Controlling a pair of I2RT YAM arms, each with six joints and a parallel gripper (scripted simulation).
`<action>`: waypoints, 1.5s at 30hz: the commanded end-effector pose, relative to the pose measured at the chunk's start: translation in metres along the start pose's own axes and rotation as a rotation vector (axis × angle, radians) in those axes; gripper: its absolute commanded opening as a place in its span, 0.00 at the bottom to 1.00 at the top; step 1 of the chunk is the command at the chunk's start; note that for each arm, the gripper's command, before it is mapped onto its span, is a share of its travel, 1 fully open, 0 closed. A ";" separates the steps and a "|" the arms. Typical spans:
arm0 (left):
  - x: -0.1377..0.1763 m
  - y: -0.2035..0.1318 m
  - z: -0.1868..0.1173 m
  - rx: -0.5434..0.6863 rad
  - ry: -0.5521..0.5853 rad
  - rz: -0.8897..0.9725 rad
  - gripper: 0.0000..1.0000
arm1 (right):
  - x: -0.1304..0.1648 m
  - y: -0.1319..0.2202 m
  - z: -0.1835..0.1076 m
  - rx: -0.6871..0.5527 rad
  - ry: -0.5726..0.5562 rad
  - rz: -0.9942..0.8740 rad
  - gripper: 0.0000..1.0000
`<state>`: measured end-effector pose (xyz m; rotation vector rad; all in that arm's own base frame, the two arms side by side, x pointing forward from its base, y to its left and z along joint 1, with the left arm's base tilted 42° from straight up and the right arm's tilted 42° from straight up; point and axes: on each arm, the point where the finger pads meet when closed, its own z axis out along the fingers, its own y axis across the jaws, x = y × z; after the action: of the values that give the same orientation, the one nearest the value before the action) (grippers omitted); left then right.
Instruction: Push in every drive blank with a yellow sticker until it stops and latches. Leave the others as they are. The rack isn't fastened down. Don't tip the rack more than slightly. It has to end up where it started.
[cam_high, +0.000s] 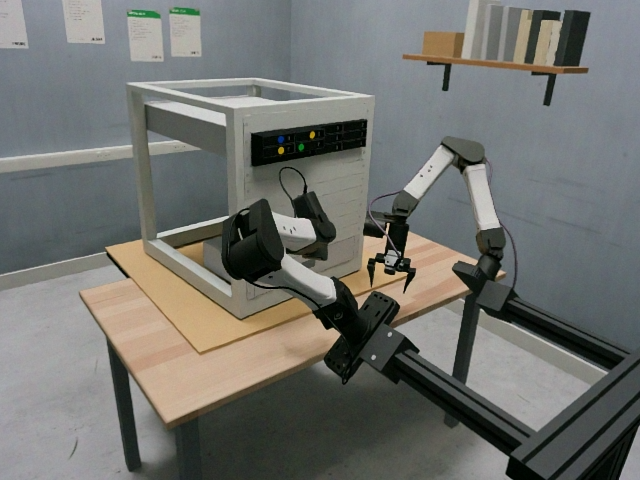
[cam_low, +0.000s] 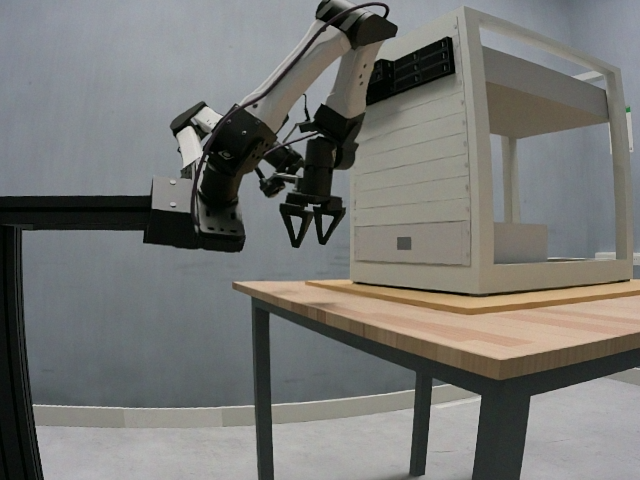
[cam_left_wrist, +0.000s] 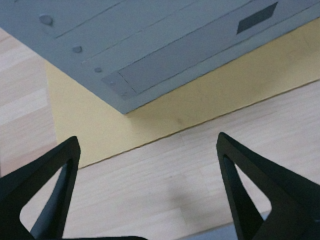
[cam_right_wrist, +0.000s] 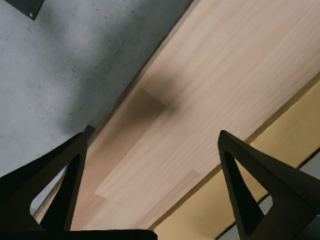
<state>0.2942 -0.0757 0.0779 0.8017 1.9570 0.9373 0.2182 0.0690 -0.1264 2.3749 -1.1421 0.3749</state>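
Across the worktop (cam_high: 149, 382) (cam_low: 392, 325) (cam_left_wrist: 150, 195) (cam_right_wrist: 200, 100), the rack (cam_high: 236, 206) (cam_low: 475, 155) (cam_left_wrist: 165, 45) stands upright on a tan mat (cam_high: 199, 338) (cam_low: 465, 303) (cam_left_wrist: 95, 125) (cam_right_wrist: 290, 140), and high on its front we find the black drive bay (cam_high: 258, 149) (cam_low: 423, 64). From above we make out two blanks with yellow stickers: the upper yellow-stickered blank (cam_high: 316, 134), just right of the one with a blue sticker (cam_high: 280, 139), and the lower yellow-stickered blank (cam_high: 281, 150), directly under the blue one. Beside that lower blank, on its right, sits a green sticker (cam_high: 301, 147). The stickered part of the bay juts out further than the part to its right.

Our right claw (cam_high: 388, 287) (cam_low: 309, 243) (cam_right_wrist: 152, 137) is spread wide, its fingers pointing down in front of the rack, well below the drive bay and apart from everything. Its wrist view shows us worktop between the fingertips, with the mat behind one finger.

Our left claw (cam_left_wrist: 149, 140) is spread wide too, with nothing between its fingers. From above, its own arm hides it; through its wrist view we see the rack's lower front corner beyond the fingertips, not touching them. Both yellow-stickered blanks are up the rack's front, above the right claw and out of either claw's reach of contact as they hang now.
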 end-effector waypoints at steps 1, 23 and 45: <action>-0.004 0.001 -0.001 0.000 -0.011 -0.008 1.00 | 0.000 -0.003 -0.002 0.012 -0.001 0.001 1.00; -0.010 0.003 -0.008 0.001 -0.029 0.006 1.00 | -0.003 -0.003 -0.008 0.031 -0.037 0.027 1.00; -0.197 0.060 -0.172 0.056 -0.803 -0.234 1.00 | 0.013 -0.030 -0.192 0.604 -0.531 0.452 1.00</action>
<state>0.2528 -0.2283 0.2430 0.8157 1.4286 0.4028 0.2442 0.1511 0.0059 2.7474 -1.8360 0.3538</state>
